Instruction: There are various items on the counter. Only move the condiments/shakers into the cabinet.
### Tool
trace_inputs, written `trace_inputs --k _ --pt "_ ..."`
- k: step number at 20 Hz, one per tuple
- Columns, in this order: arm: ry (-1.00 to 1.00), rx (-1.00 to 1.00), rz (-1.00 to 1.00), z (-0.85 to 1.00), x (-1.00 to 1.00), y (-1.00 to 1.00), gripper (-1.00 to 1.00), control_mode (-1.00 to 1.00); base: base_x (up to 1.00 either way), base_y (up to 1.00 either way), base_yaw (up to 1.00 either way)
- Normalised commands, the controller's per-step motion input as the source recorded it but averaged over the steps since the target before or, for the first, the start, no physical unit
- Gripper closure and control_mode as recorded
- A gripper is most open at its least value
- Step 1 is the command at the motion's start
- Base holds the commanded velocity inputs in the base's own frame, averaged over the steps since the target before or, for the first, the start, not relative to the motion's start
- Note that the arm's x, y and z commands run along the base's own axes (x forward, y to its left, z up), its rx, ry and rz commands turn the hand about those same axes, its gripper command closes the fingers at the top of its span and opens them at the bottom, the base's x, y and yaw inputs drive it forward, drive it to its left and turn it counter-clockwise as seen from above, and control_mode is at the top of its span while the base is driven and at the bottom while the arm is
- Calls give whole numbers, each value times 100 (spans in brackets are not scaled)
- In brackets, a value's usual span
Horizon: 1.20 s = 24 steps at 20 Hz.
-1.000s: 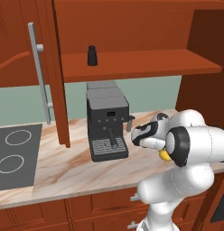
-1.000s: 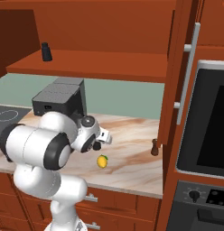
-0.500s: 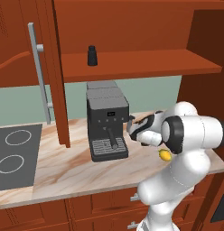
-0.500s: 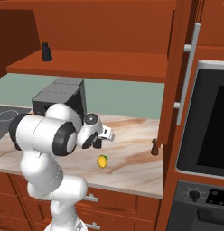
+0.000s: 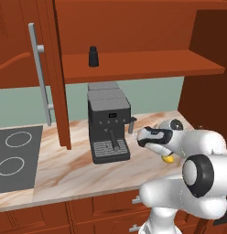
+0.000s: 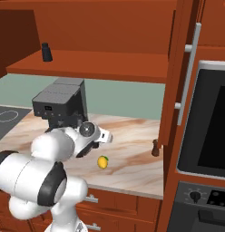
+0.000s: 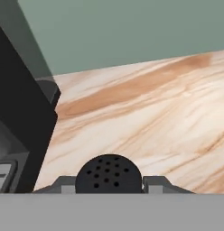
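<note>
The claw point(image 7: 108, 184) is closed on a small black shaker point(image 7: 108, 173) whose round top is dotted with holes.

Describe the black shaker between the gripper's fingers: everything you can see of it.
The black shaker shows its round, domed top, matte black and dotted with small holes, as seen in the hand view. It sits between the two grey fingertips of the gripper, which press against its sides, so it looks gripped. Its lower body is hidden. Behind it lies the beige-pink marbled counter, with the dark coffee machine beside it. Whether its base touches the counter cannot be told.
</note>
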Motion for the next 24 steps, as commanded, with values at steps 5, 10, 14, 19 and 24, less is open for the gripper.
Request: trace_inputs --k 5,10,14,19,24 --pt "-12 1 0 100 -58 14 100 -100 0 0 0" --pt "-1 0 0 100 -24 10 100 -100 0 0 0" --pt "5 0 0 100 -46 1 100 -100 0 0 0" --pt "-2 0 0 100 -85 14 100 -100 0 0 0" --pt "-20 0 2 100 -83 42 100 -100 0 0 0"
